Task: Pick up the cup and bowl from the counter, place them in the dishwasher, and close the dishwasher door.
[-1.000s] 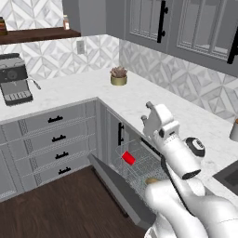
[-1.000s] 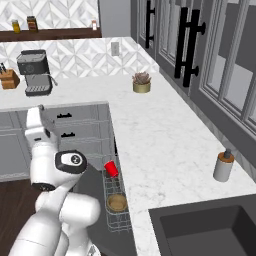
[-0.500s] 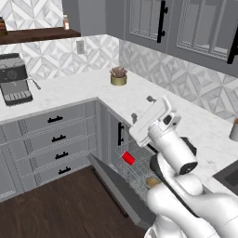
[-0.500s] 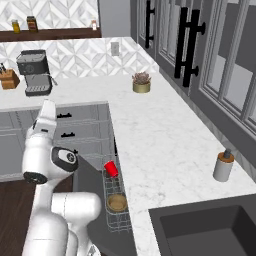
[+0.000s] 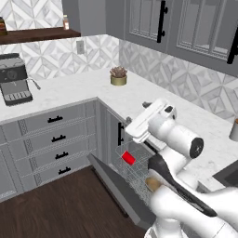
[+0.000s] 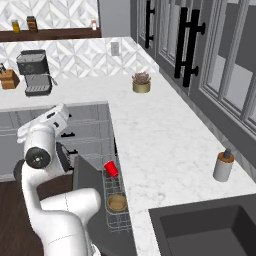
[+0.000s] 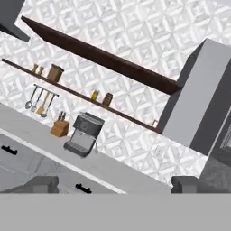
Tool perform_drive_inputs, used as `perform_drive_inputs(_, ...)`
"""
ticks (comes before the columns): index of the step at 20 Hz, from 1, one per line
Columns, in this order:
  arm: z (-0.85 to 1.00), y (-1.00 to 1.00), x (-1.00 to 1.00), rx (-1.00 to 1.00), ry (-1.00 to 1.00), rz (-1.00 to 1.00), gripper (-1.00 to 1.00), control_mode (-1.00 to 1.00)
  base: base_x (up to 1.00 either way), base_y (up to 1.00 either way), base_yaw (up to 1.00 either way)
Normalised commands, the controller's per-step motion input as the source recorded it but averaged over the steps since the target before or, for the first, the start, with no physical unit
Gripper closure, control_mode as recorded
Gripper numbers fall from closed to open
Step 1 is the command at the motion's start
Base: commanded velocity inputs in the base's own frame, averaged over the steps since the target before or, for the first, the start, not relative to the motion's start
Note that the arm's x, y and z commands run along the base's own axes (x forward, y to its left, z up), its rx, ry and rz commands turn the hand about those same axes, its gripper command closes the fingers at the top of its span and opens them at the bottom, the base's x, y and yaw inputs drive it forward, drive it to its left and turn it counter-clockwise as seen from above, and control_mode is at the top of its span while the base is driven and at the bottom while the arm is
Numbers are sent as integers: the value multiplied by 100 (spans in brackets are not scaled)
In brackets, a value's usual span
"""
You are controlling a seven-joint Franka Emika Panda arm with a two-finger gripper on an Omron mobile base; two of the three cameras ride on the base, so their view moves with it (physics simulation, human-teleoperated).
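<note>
The red cup (image 5: 128, 158) (image 6: 111, 169) lies in the grey wire rack (image 5: 139, 168) of the open dishwasher. The tan bowl (image 5: 153, 183) (image 6: 117, 202) sits in the same rack, nearer the base. The dishwasher door (image 5: 116, 188) (image 6: 82, 175) hangs down, partly open. My gripper (image 7: 113, 184) is open with nothing between its fingertips and looks toward the far wall. The white hand (image 5: 145, 122) (image 6: 55, 117) is held above the door, level with the counter (image 5: 139, 97) (image 6: 160, 145) and apart from both dishes.
A coffee machine (image 5: 14, 83) (image 6: 34, 72) (image 7: 83, 133) and knife block (image 6: 9, 78) stand on the far counter. A potted plant (image 5: 118, 76) (image 6: 141, 82) sits in the corner, a soap dispenser (image 6: 223, 166) by the sink (image 6: 210, 230). Drawer cabinets (image 5: 51, 139) face the dark wood floor.
The hand has tipped over from pointing upward to lying more level above the door. The cup, bowl and door have not moved.
</note>
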Motion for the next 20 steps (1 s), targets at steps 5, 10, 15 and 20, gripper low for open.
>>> perform_drive_inputs(5,-2,0,-46,2,89,13,-100,-100,0,0,0)
perform_drive_inputs(10,-72,25,-42,-41,51,1,-100,-100,0,0,0)
perform_drive_inputs(15,-93,40,-21,-38,38,-1,-100,-100,0,0,0)
perform_drive_inputs(20,-94,38,0,-46,27,-8,-100,-100,0,0,0)
